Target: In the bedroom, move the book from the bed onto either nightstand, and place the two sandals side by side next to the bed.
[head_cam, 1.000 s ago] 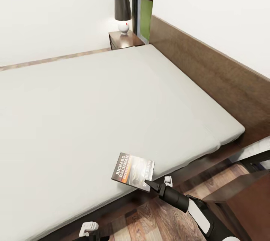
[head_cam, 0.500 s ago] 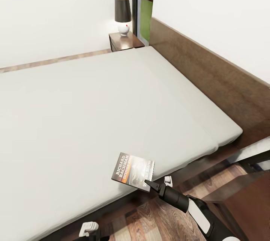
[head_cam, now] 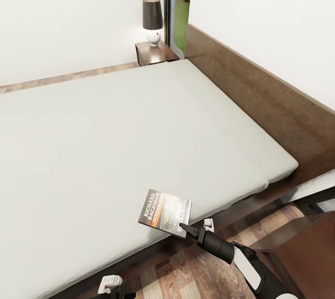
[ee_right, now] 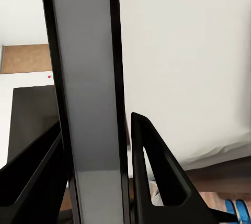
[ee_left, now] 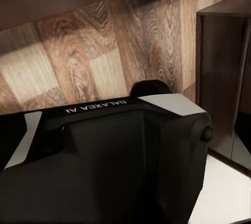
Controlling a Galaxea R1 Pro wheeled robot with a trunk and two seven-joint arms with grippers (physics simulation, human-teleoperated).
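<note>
The book [head_cam: 165,212], with its dark cover and white "RICHARD BACHMAN" lettering, hangs over the near edge of the bed [head_cam: 116,140]. My right gripper [head_cam: 183,228] is shut on its lower corner. In the right wrist view the book [ee_right: 86,93] stands edge-on, pale pages between dark covers, and black fingers [ee_right: 157,177] press it from both sides. A bit of a bright blue sandal [ee_right: 238,209] lies on the floor below the mattress. One nightstand [head_cam: 156,52] stands at the far side of the bed. My left gripper [head_cam: 110,284] is low at the head view's bottom edge, its jaws unclear.
A dark-shaded lamp [head_cam: 152,17] sits on the far nightstand beside a tall window [head_cam: 181,5]. The brown headboard [head_cam: 260,98] runs along the right. A second dark wooden cabinet [head_cam: 302,252] stands at the near right, on wood plank floor [head_cam: 186,275].
The head view has shifted slightly, so the lamp and far nightstand sit lower in the picture. The book stays in my right gripper at the same spot.
</note>
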